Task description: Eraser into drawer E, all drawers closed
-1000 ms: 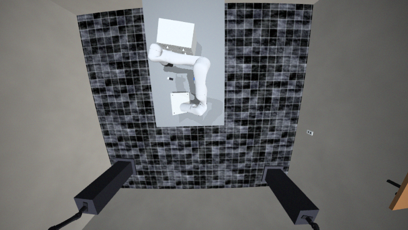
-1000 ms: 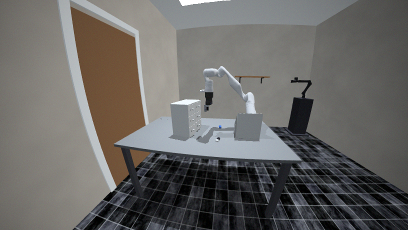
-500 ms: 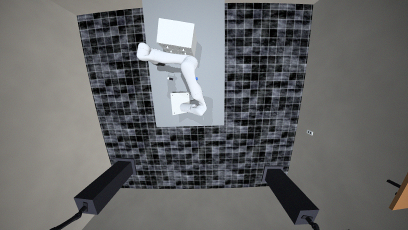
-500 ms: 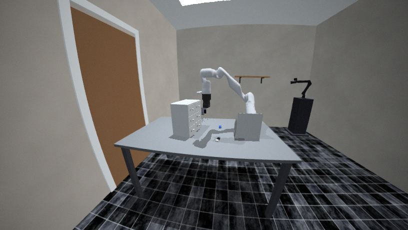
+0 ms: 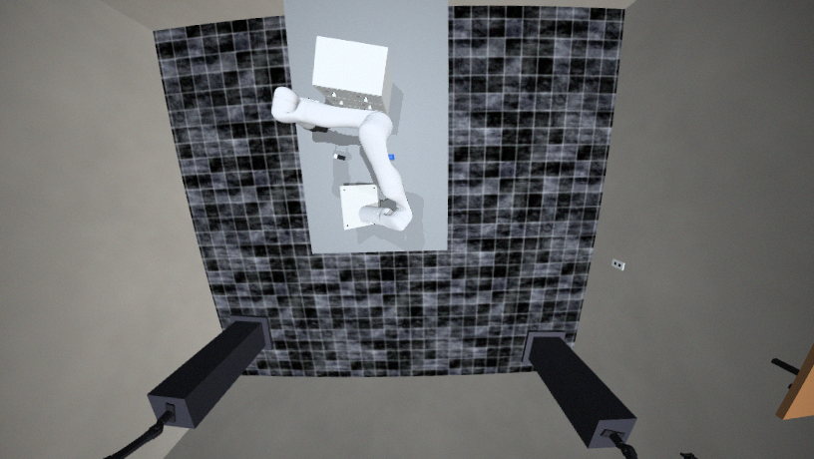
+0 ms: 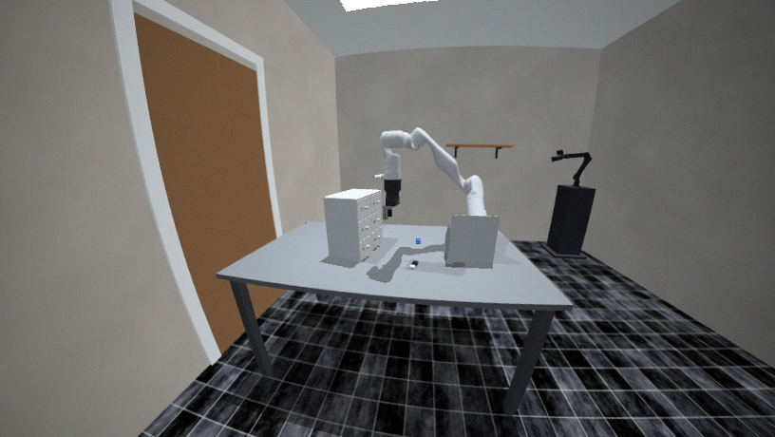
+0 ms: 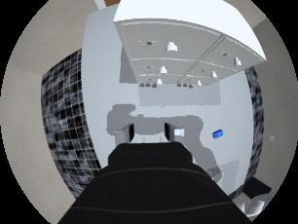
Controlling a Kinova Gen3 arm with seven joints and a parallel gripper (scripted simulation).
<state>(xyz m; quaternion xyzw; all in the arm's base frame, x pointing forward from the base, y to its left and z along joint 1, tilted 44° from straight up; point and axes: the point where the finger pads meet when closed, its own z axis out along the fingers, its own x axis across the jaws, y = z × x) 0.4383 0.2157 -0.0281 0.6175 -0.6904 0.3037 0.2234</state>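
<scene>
The small white chest (image 6: 352, 223) stands on the grey table, its drawer front (image 6: 373, 223) facing the arm's base. It also shows in the overhead view (image 5: 350, 68) and the wrist view (image 7: 188, 34). All drawers look pushed in, and their marks are too small to read. A small blue block (image 6: 418, 240) lies on the table, also in the overhead view (image 5: 391, 157) and the wrist view (image 7: 218, 134). A small black-and-white piece (image 6: 413, 264) lies nearer the table's front. I cannot tell which is the eraser. My gripper (image 6: 388, 213) hangs open and empty just before the drawer front, fingers down (image 7: 150, 132).
The arm stands on a white box (image 6: 472, 239) on the table, right of the chest. A black pedestal with a second small arm (image 6: 570, 225) stands on the floor at the far right. A brown door (image 6: 200, 206) is left of the chest.
</scene>
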